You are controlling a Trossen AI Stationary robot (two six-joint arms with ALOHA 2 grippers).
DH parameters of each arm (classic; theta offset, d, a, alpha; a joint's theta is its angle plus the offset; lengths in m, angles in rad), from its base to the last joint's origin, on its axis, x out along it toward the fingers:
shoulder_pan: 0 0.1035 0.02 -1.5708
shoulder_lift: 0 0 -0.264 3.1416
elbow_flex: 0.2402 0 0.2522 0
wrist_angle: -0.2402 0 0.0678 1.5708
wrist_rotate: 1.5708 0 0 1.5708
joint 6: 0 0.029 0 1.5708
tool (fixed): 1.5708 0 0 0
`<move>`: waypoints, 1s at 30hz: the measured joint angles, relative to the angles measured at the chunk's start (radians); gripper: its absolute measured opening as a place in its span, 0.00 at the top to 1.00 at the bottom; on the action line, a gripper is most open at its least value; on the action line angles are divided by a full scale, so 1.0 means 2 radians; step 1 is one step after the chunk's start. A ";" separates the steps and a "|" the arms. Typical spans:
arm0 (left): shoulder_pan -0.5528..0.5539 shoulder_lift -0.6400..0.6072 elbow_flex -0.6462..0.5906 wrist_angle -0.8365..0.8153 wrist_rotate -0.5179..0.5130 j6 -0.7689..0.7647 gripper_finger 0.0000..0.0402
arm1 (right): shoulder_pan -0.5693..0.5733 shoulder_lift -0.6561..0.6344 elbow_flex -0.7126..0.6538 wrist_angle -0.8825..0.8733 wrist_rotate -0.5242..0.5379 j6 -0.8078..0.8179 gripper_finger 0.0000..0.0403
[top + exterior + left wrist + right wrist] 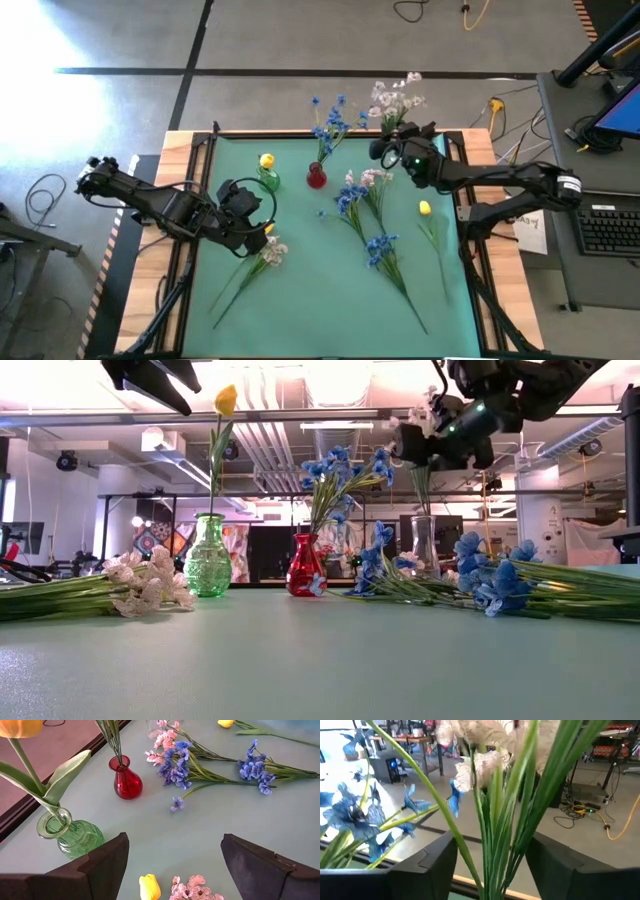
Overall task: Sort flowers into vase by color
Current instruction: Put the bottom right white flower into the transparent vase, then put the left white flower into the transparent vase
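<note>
A green vase (268, 181) holds a yellow tulip (226, 400). A red vase (316, 178) holds blue blossoms (330, 118). A pale pink-white spray (396, 99) stands with its stems in a clear vase (425, 543). My right gripper (393, 152) is open high around those stems (495, 840), one finger on each side. My left gripper (246, 206) is open and empty above the mat, over a yellow tulip bud (150, 887) and a pink-white spray (272, 250) lying flat. More blue (381, 246), pink-white (372, 178) and yellow (425, 208) flowers lie on the mat. My right gripper's fingers (434, 862) stand level on either side of the pink-white spray's upright stems, well above the clear vase. I cannot tell whether either finger touches the stems.
The green mat (320, 300) has free room along its near edge. The table's black frame rails (190, 250) run down both sides. Cables (495, 105) lie beyond the far right corner, and a desk with a keyboard (610, 225) stands to the right.
</note>
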 joint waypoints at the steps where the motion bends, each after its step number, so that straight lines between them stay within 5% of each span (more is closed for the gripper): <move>1: 0.000 0.000 0.000 0.000 0.000 0.001 0.26 | 0.000 -0.003 0.000 -0.010 0.000 0.005 0.44; 12: 0.000 0.002 0.000 0.000 -0.012 0.006 0.26 | 0.006 -0.060 0.000 -0.144 -0.004 0.054 0.24; 20: 0.000 0.021 0.000 0.001 -0.010 0.006 0.26 | 0.036 -0.101 0.000 -0.209 -0.024 0.085 0.19; 30: -0.001 0.057 0.000 0.001 0.069 -0.025 0.26 | 0.075 -0.112 0.007 -0.305 -0.044 0.142 0.19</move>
